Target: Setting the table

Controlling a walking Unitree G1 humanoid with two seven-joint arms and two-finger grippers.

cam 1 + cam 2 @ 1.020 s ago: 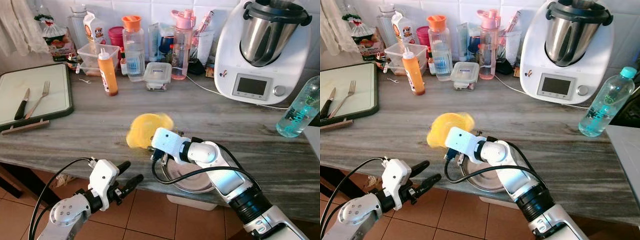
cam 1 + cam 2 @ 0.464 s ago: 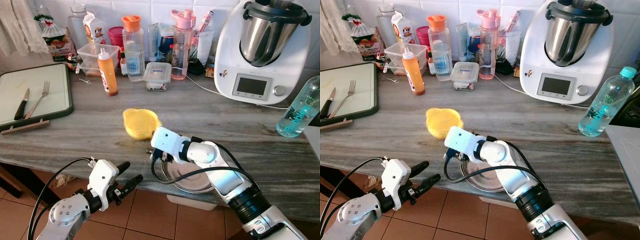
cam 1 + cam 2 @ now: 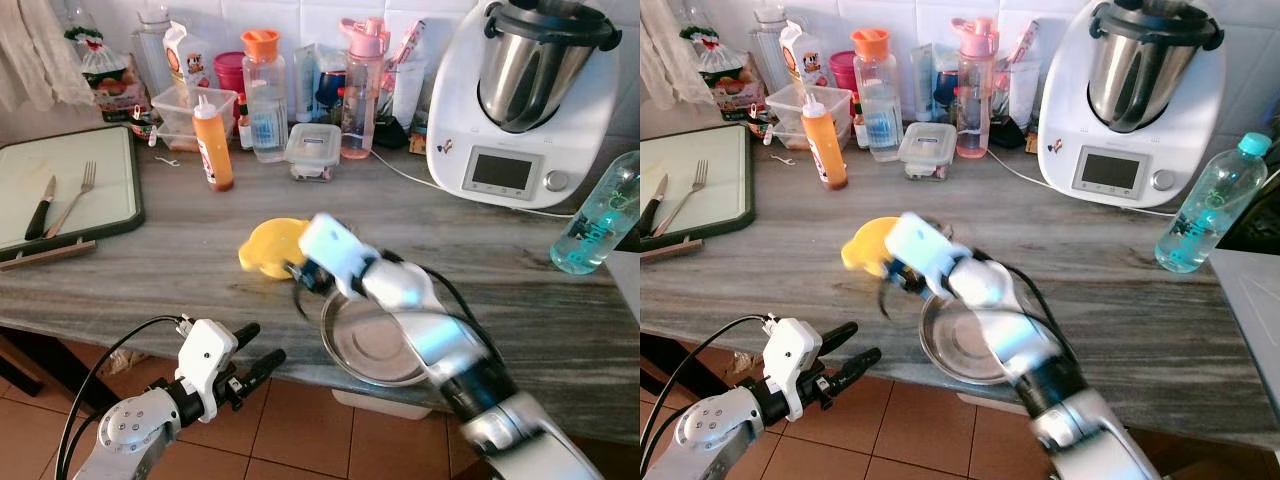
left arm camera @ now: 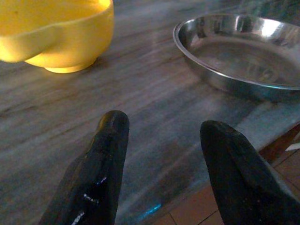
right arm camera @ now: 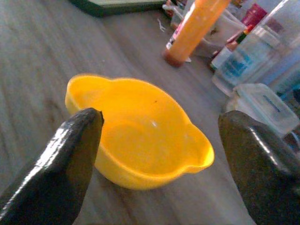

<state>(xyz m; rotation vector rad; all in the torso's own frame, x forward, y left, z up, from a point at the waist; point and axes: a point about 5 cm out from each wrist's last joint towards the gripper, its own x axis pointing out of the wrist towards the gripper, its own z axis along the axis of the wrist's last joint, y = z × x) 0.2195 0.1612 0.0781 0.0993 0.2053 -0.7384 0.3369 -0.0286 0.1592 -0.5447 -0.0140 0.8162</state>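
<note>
The yellow bowl sat upright on the counter, just beside the steel plate; the right gripper hovered wide apart over it, the left gripper likewise wide at the edge

On the counter, the bowl sits left of and behind the metal plate.

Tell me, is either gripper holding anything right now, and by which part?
Nothing is held. The right gripper is open, its fingers apart on either side of the yellow bowl on the counter, not touching it. The left gripper is open over bare counter.
</note>
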